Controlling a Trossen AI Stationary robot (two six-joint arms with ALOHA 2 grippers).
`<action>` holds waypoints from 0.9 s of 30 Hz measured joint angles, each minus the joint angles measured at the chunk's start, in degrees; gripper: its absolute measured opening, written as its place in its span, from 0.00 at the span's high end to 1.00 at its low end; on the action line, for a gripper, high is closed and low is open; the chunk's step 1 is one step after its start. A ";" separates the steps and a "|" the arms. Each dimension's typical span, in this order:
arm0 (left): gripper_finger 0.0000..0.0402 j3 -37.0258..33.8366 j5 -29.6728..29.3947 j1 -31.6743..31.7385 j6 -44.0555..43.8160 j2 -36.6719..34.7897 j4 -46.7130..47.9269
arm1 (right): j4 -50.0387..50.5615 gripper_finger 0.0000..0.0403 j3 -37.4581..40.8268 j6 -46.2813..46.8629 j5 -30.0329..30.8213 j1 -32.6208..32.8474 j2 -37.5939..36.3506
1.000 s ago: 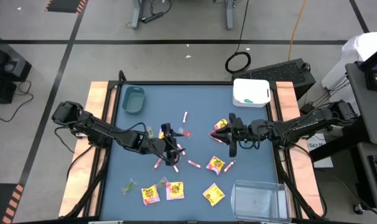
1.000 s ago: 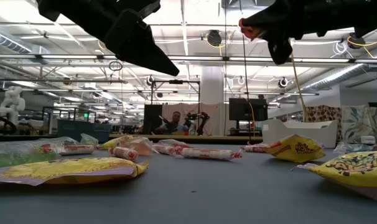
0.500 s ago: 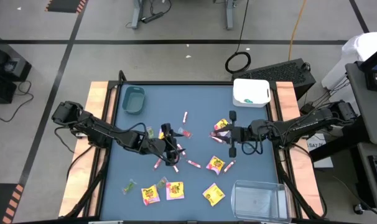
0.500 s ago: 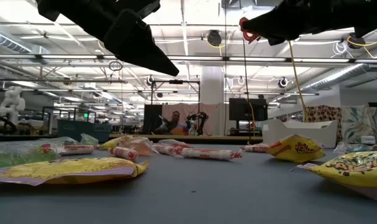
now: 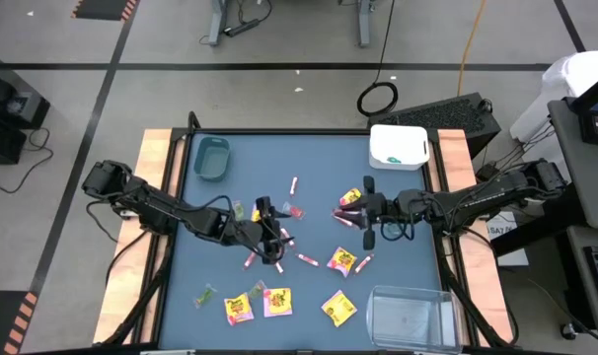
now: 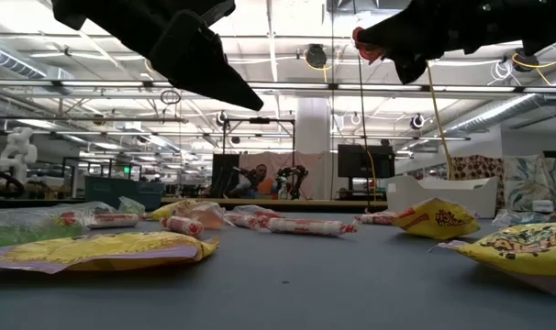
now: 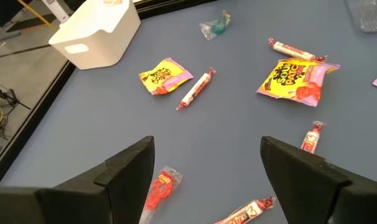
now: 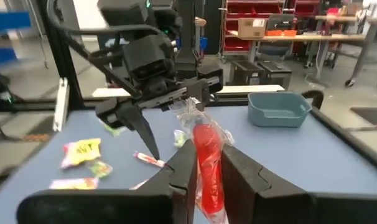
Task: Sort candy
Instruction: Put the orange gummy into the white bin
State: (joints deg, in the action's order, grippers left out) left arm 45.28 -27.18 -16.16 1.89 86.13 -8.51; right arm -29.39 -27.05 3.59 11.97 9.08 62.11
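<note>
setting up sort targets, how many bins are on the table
3: a teal bin at the back left corner, a white bin at the back right corner, and a clear bin at the front right corner. None appears hidden.

A grey floor (image 5: 279, 39) crossed by dark tape lines fills the top of the high view, with a coiled black cable (image 5: 378, 99) lying on it at upper centre and a yellow cord (image 5: 469, 39) running toward the upper right. In the low view, a white ceiling (image 6: 287, 69) with pipes and light fixtures spans the upper frame. A white pillar (image 6: 312, 137) stands at centre, a dark monitor (image 6: 365, 160) just right of it.
</note>
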 joint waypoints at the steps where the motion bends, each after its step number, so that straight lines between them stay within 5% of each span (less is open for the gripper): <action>1: 0.26 0.00 -0.01 0.03 0.02 0.00 0.00 | 0.00 0.87 0.00 -1.64 0.18 -0.04 0.00; 13: 0.26 0.00 -0.02 -0.01 -0.02 0.00 0.21 | 14.77 0.87 -3.23 -5.51 29.26 -6.71 -3.58; 20: 0.26 0.00 -0.02 0.01 0.20 0.00 0.02 | 29.62 0.87 -7.33 -3.73 29.27 -17.39 -4.00; 27: 0.26 0.00 -0.02 0.01 0.59 0.00 0.04 | 48.94 0.87 -14.72 2.08 19.75 -30.28 -4.00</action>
State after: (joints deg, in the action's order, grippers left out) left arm 45.28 -27.20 -16.14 2.48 86.13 -8.47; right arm 19.55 -41.76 5.67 31.72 -21.20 58.11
